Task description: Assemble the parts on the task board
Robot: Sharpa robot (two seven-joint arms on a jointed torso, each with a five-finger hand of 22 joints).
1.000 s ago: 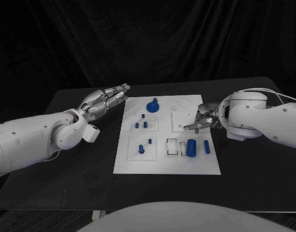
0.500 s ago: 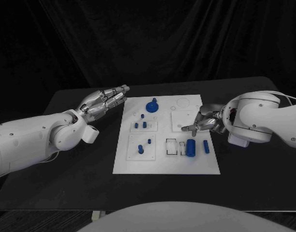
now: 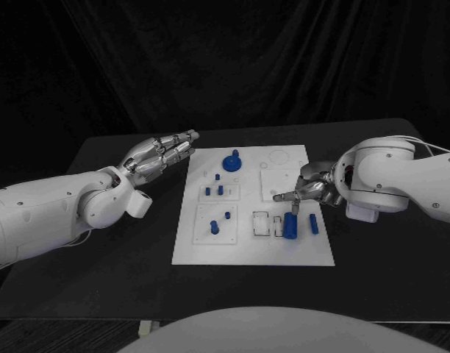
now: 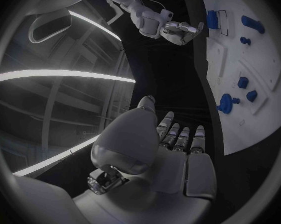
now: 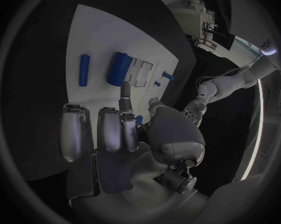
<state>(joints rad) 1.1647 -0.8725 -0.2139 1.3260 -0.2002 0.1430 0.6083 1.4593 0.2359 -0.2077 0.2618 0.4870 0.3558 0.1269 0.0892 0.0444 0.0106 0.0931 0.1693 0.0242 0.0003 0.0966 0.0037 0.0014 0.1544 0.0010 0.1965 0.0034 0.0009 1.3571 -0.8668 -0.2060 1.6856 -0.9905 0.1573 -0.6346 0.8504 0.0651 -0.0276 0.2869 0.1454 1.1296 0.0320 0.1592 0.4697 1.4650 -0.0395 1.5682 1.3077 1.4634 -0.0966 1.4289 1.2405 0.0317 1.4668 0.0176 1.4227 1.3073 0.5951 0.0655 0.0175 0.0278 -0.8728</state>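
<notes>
Blue cylinder (image 3: pixel 291 223) lies lengthwise just before the empty, loosely spread right hand (image 3: pixel 308 187), the nearer one.

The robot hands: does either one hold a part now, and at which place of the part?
Nothing is held. The left robot hand hovers beside the task board, empty; the right robot hand hovers over its right side, empty.

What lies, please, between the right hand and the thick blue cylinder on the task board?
In the head view, nothing separates the right hand from the thick blue cylinder; the right wrist view agrees.
</notes>
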